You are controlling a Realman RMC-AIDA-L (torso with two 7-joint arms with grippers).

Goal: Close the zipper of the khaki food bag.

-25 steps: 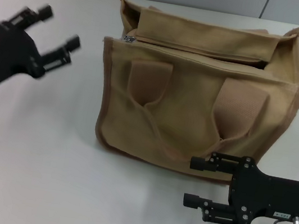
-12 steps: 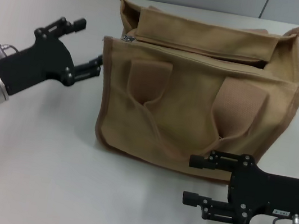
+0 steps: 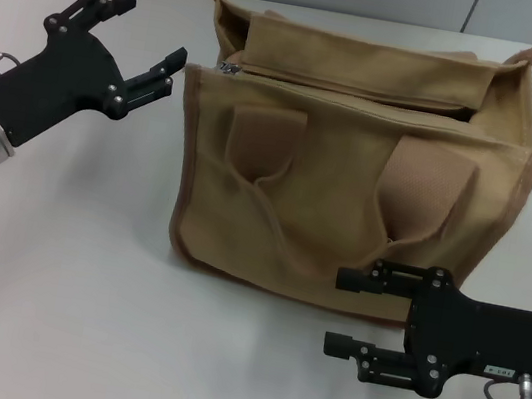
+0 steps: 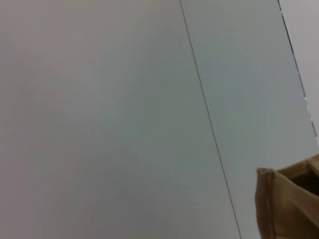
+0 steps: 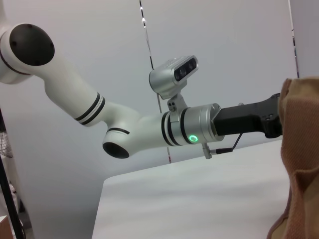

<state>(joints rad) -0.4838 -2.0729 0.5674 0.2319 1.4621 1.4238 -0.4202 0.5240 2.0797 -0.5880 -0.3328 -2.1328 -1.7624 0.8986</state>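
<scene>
hovering open, left tool (image 3: 149,27) beside khaki food bag (image 3: 349,187).

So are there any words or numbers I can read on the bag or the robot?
None can be read.
The khaki food bag shows no writing.
The right pincer body carries a small white label, too small to read.
The left pincer shows no text.

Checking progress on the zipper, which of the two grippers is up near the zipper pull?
The left gripper, jaws open, beside the bag's top corner near the pull. The right gripper sits low at the bag's front base.
</scene>
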